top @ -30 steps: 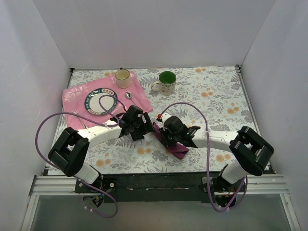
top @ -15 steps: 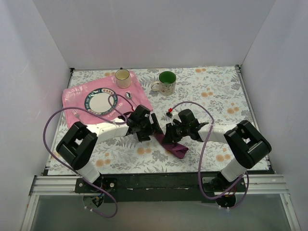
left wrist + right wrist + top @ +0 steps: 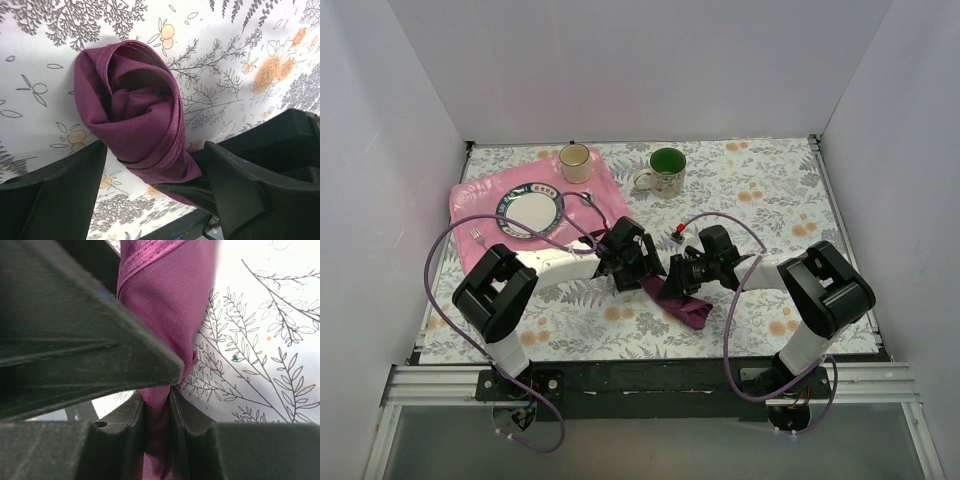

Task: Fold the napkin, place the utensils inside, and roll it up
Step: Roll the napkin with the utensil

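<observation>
Nearer the surface's (image 3: 770,190) right edge than before, left end effector (image 3: 152,165) agape astride the napkin (image 3: 135,105); right end effector (image 3: 157,407) tight on it.

Centre jammed: left gripper (image 3: 648,268) and right gripper (image 3: 678,283) nose to nose at the napkin (image 3: 688,308). Right pinching the cloth. Left fingers (image 3: 60,190) either side of the roll, grip unclear. No lane between them.

Left arm (image 3: 555,268) low along 9 o'clock of the napkin, right arm (image 3: 770,280) along 3.

Bare table (image 3: 790,210) from 1 to 2, wide, out to the right wall (image 3: 910,180). Shallow strip at 6 to 8, ending at the near rail (image 3: 640,375).

Green mug (image 3: 667,170) upright at 12, gaps both sides.

10 to 11 cluttered: pink mat (image 3: 480,200) with plate (image 3: 503,215), cream mug (image 3: 575,162), fork (image 3: 477,236).

Left cable (image 3: 445,250) looping over 9 to 10, right cable (image 3: 720,216) over 1.
</observation>
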Available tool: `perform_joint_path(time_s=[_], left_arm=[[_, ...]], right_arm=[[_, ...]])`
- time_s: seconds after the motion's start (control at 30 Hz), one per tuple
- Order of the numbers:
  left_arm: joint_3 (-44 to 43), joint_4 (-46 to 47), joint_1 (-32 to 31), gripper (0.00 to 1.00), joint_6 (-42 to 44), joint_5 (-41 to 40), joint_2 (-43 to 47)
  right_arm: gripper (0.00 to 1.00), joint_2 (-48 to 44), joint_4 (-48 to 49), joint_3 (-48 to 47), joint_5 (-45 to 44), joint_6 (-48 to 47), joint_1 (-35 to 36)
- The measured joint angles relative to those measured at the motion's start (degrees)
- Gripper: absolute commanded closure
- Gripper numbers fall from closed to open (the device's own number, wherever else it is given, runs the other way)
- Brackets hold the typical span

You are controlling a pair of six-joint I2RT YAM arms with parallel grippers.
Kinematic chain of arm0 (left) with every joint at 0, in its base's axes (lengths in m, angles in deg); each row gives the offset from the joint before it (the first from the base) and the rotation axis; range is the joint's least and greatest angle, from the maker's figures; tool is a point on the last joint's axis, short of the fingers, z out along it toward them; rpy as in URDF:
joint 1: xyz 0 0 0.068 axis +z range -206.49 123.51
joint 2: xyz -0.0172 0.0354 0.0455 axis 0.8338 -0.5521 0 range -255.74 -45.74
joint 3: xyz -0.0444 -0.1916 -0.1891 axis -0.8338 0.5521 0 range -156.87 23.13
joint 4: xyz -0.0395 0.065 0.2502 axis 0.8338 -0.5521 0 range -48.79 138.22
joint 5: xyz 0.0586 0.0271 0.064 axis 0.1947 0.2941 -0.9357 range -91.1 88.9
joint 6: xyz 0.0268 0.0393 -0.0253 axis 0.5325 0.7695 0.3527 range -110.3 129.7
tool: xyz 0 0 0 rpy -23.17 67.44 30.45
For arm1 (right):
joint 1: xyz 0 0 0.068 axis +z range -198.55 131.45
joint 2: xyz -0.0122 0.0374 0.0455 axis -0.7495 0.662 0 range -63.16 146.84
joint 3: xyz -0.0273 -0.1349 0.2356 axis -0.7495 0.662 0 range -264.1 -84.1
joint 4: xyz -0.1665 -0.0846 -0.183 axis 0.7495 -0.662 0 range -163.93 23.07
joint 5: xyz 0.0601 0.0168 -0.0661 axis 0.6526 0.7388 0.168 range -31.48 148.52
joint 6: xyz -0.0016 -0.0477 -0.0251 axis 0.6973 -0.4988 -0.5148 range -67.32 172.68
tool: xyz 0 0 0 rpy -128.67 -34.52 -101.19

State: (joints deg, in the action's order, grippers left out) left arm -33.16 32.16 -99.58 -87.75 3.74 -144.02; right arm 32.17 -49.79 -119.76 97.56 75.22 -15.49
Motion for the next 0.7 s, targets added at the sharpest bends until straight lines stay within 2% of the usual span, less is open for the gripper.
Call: perform_joint_path(time_s=[0.2,0.27,0.4,0.53,0.7], left_arm=[[5.07,-0.33,-0.17,0.18,1.20,-4.68,5.92],[7.26,-0.72,-0.09,0.21,1.44,-5.95,9.62],[10.78,1.14,0.20,0.34,3.30,-5.97,18.03],[11.74,7.76,1.03,0.42,5.64,-0.63,21.38],[11.67,15.67,2.01,0.49,6.12,6.64,17.62]], right_arm=[[0.81,2.25,1.40,-0.17,3.82,-0.07,-1.62],[0.81,3.19,1.77,-0.46,5.46,-0.31,-2.25],[0.81,4.72,1.77,-1.11,7.72,-0.63,-3.19],[0.81,5.86,0.04,-2.47,9.29,-1.73,-3.96],[0.81,6.71,-3.06,-4.31,10.10,-3.56,-4.22]])
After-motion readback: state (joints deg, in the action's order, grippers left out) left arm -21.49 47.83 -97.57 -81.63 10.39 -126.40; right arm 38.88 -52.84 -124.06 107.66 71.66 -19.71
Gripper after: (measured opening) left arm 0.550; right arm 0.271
